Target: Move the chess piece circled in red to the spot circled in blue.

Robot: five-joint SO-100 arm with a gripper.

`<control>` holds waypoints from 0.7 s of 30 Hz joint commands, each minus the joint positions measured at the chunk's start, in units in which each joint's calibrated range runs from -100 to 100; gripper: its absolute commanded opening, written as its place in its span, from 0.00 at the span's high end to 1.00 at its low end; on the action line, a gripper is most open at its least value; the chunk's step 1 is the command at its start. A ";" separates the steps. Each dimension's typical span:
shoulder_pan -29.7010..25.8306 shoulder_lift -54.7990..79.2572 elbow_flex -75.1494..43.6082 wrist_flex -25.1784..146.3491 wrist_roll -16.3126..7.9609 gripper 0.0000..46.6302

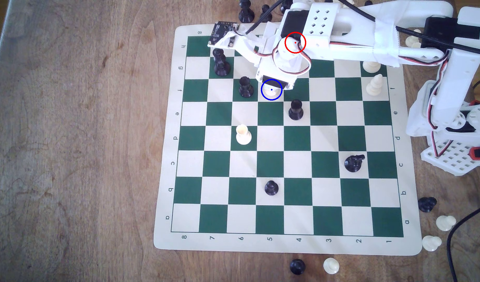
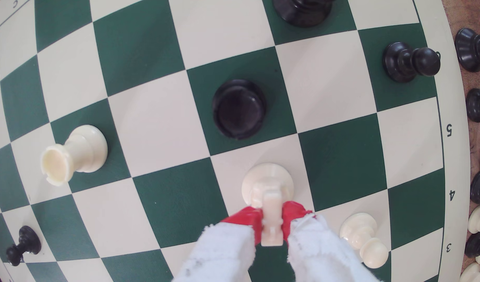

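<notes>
The chess piece circled in red, a small cream knight (image 2: 268, 179), stands upright with its round base over a cream square. My gripper (image 2: 271, 221) is shut on its head, one red fingertip (image 2: 244, 218) on each side. In the exterior view the gripper (image 1: 274, 82) hangs over the spot circled in blue (image 1: 271, 89), and a bit of the cream knight (image 1: 270, 93) shows inside that ring. Whether the base touches the board I cannot tell. The red ring (image 1: 295, 42) lies over the arm, which hides the square beneath it.
A black rook (image 1: 245, 86) stands one square to the exterior view's left of the blue ring, and a black rook (image 1: 295, 109) diagonally below to its right. A cream rook (image 1: 243, 134) stands further down. A cream pawn (image 2: 366, 238) is close beside the gripper. Spare pieces lie off the board.
</notes>
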 commanded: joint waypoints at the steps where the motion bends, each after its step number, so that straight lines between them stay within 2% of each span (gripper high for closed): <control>1: 0.79 -0.22 -3.99 -0.49 -0.10 0.99; 15: 0.95 -3.37 -3.26 0.82 0.05 0.69; 21: 0.95 -10.07 -0.82 2.79 0.20 0.64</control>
